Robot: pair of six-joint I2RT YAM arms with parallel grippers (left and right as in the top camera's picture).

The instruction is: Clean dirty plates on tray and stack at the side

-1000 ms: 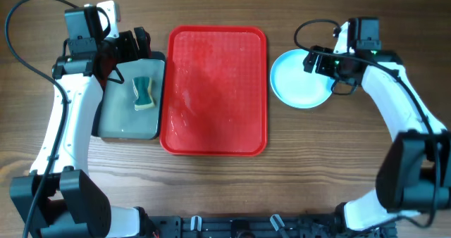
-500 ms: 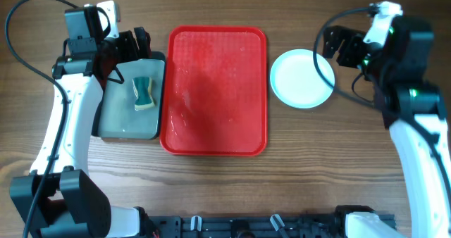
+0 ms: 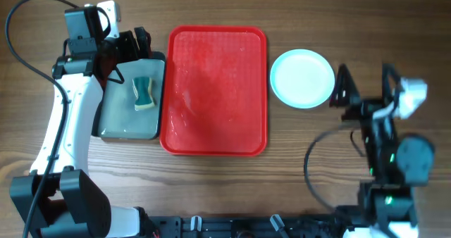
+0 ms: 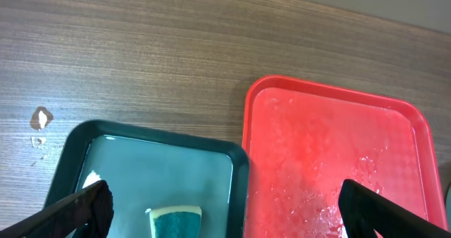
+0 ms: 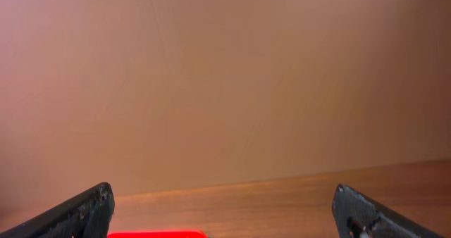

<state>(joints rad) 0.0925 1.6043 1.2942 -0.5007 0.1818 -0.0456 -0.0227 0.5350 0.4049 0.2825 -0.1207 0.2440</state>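
The red tray (image 3: 215,90) lies mid-table with wet smears and no plate on it; it also shows in the left wrist view (image 4: 331,160) and as a sliver in the right wrist view (image 5: 156,234). A round plate with a white top and a pale turquoise edge (image 3: 303,78) sits on the table to the right of the tray; I cannot tell how many plates lie under it. My left gripper (image 3: 134,44) (image 4: 225,210) is open and empty above the far end of the metal pan. My right gripper (image 3: 364,89) (image 5: 225,213) is open and empty, raised to the right of the plate.
A black-rimmed metal pan (image 3: 113,125) (image 4: 162,160) lies left of the tray and touches its side. It holds a green and yellow sponge (image 3: 144,92) (image 4: 174,222). The right wrist view faces a plain wall above the table's far edge.
My right arm has drawn back from the plate toward the front right, and its gripper has risen and stays open. The plate lies where it was. The left arm has not moved.
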